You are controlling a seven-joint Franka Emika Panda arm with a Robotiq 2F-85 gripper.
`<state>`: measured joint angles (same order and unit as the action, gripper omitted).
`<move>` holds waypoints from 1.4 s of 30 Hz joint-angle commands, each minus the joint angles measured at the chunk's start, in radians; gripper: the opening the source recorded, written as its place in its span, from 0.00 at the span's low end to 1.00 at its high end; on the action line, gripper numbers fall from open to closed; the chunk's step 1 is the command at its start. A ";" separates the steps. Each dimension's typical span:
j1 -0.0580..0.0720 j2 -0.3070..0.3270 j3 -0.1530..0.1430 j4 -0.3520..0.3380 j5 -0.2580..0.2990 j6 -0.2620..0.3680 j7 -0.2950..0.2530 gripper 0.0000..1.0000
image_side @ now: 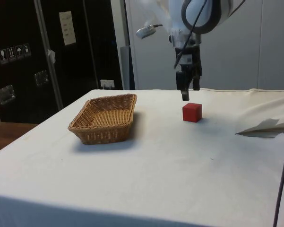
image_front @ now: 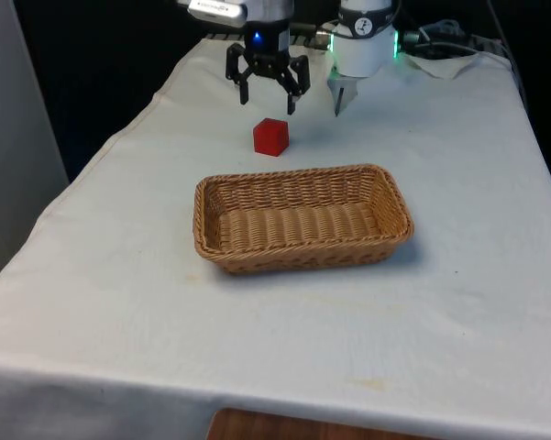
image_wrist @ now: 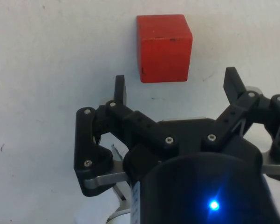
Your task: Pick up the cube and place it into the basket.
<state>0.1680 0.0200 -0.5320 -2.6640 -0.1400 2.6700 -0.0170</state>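
Basket nearest, hand spread above cube

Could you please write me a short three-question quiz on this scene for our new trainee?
1. True or false: the red cube already lies inside the wicker basket.
2. In the side view, the gripper is: (a) shut on the cube, (b) open and above the cube, apart from it, (c) inside the basket.
3. Fill in: the cube rests on the white ___, between the basket and the robot.

Key
1. False: it sits on the cloth outside the basket, which holds nothing.
2. b
3. cloth
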 commanded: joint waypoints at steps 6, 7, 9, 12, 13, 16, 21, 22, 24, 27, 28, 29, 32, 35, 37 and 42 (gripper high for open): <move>0.000 0.002 0.000 -0.001 0.004 0.003 0.001 1.00; 0.000 0.002 0.000 -0.001 0.003 0.004 0.001 1.00; 0.000 0.002 0.000 -0.002 0.004 0.006 0.001 1.00; 0.001 0.004 0.002 -0.004 0.008 0.011 -0.001 1.00; 0.002 0.004 0.003 -0.005 0.009 0.012 -0.001 1.00; 0.005 0.005 0.006 -0.008 0.011 0.017 -0.002 1.00; 0.007 0.007 0.012 -0.011 0.017 0.021 -0.006 1.00; 0.008 0.010 0.016 -0.010 0.019 0.023 -0.006 1.00; 0.008 0.014 0.020 -0.010 0.021 0.025 -0.007 1.00; 0.009 0.024 0.029 -0.008 0.030 0.032 -0.008 1.00; 0.009 0.024 0.029 -0.008 0.030 0.032 -0.008 1.00; 0.006 0.025 0.025 -0.006 0.012 0.025 0.000 1.00; 0.008 0.037 0.037 -0.004 0.043 0.037 -0.013 1.00; 0.007 0.046 0.042 -0.004 0.054 0.042 -0.019 1.00; 0.006 0.057 0.045 -0.005 0.070 0.050 -0.030 1.00; 0.005 0.070 0.049 -0.007 0.092 0.061 -0.045 1.00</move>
<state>0.1750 0.0970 -0.4920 -2.6610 -0.0750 2.7200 -0.0430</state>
